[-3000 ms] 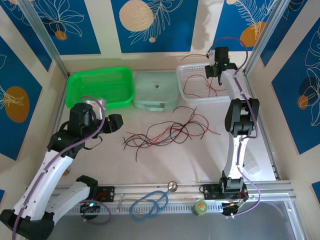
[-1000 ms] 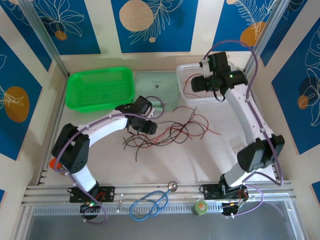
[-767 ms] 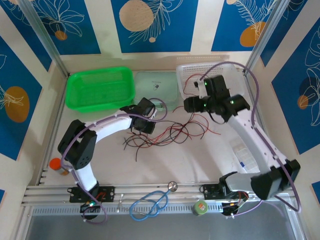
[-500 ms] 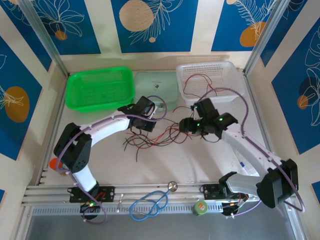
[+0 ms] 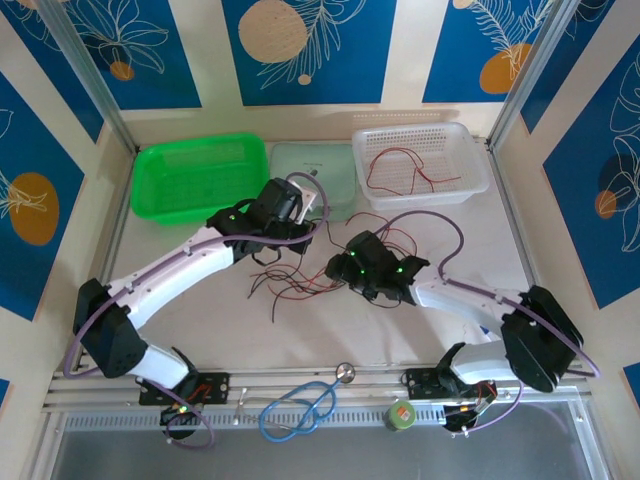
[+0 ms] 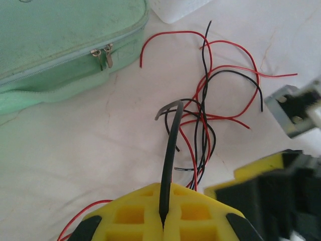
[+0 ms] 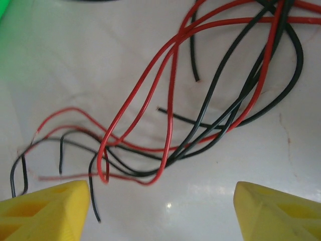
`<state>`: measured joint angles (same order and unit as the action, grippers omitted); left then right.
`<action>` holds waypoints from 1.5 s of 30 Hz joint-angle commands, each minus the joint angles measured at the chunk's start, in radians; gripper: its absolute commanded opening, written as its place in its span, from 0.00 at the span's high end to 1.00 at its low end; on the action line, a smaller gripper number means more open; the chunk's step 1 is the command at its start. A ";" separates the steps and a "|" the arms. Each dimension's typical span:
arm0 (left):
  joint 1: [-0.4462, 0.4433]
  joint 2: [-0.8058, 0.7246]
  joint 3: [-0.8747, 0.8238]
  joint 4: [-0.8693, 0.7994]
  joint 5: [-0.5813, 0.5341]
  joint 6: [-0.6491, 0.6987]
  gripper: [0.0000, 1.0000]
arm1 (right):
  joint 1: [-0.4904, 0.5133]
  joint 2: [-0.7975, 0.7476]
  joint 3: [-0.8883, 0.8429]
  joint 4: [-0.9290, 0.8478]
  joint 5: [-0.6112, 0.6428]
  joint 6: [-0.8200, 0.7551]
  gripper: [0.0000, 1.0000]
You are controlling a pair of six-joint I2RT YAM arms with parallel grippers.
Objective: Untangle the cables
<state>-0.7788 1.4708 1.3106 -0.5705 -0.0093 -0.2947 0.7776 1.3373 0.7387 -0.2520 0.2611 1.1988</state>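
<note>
The table carries a green basket at 10 o'clock, a white basket at 1 o'clock and a mint case between them. On the left gripper the jaws are together, clamped on a single black wire. On the right gripper the jaws stand wide apart over the bunch and hold nothing. The cables lie loose at table centre, between the two grippers. Risk, as judged: the black wire crosses several red and black neighbours, so a straight pull may drag the whole bunch or tighten the crossings. The thin wire may also slip the clamp, and the right jaws, shut here, could catch several strands. In the top view the bunch's long axis runs roughly 9 to 3 o'clock. In the left wrist view the black wire leaves the jaws toward 12 o'clock, its tip hooking to 9 o'clock.
</note>
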 commanded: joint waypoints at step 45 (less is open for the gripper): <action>0.234 -0.040 0.751 -0.290 -0.576 0.328 1.00 | -0.025 0.033 -0.056 -0.195 0.186 0.084 1.00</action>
<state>-0.5880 1.4044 2.0434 -0.9092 -0.5556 -0.0383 0.7578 1.3495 0.6746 -0.4622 0.4599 1.3163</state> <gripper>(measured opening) 0.054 0.058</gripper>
